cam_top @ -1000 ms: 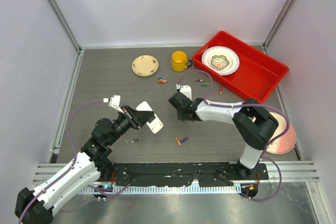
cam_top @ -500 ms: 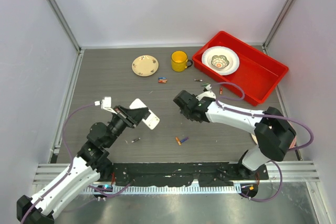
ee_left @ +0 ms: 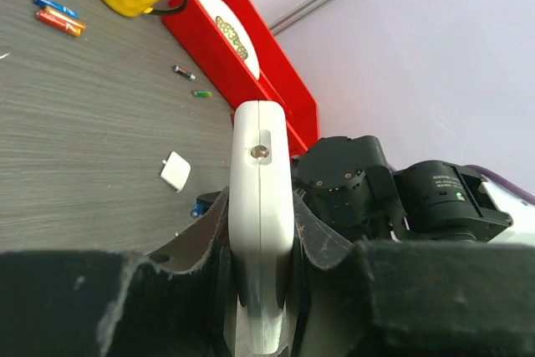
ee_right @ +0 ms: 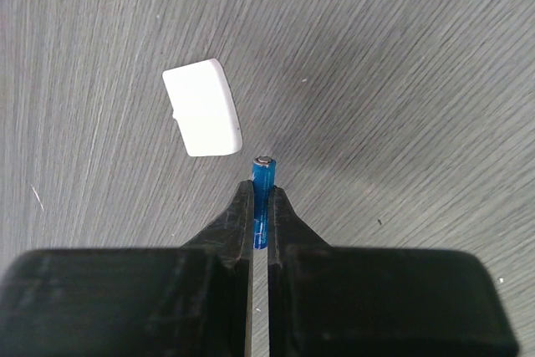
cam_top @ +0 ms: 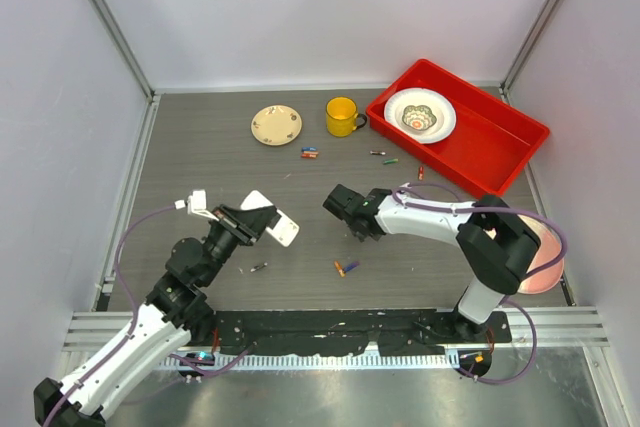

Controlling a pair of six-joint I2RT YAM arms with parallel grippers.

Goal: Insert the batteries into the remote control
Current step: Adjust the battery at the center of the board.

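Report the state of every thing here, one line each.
remote control: clamped edge-on in the left gripper, off the table.
blue battery: clamped in the right gripper, tip sticking out.
white battery cover: loose, flat on the table.
yellow mug: upright.
red tray: holding a white bowl.

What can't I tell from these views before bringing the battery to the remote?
1. Battery bay of the remote control: the left wrist view shows it end-on and the top view is too small, so loaded or empty is unknown.
2. Lower part of the blue battery: in the right wrist view it is hidden inside the right gripper; in the top view the gripper covers it whole.
3. Part of the pink plate: in the top view it is behind the right arm.
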